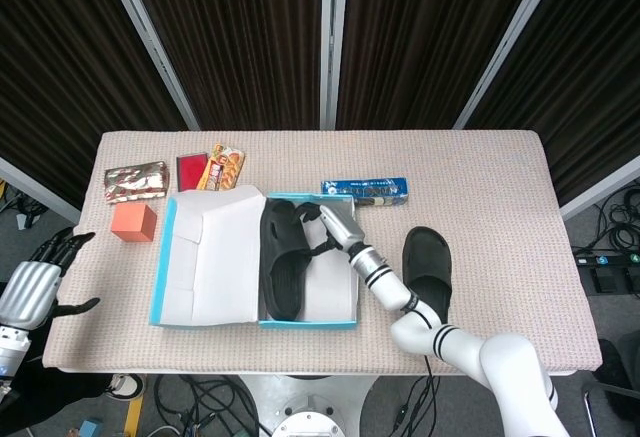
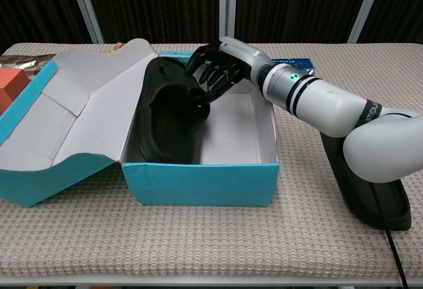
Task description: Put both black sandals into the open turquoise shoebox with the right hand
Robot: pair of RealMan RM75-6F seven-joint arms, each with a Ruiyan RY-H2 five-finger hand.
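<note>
Right hand [image 2: 213, 72] apparently gripping sandal [image 2: 168, 120] inside shoebox [image 2: 198, 182]

beige table [image 1: 480, 172] bears turquoise shoebox [image 1: 300, 322], black sandal [image 1: 428, 269], snack packets [image 1: 135, 179], orange block [image 1: 133, 222].

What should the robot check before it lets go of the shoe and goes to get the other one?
1. First sandal inside the shoebox: ok, though it leans on the left wall, not flat.
2. Right robot hand holding the sandal's strap: ok, fingers curled around it.
3. Room in the box for the second sandal: ok, bare floor shows on the right.
4. Second sandal within reach: ok, it lies on the table right of the box.
5. Lid open and out of the way: ok.
6. Left robot hand clear of the box: ok, open off the table's left edge.
</note>
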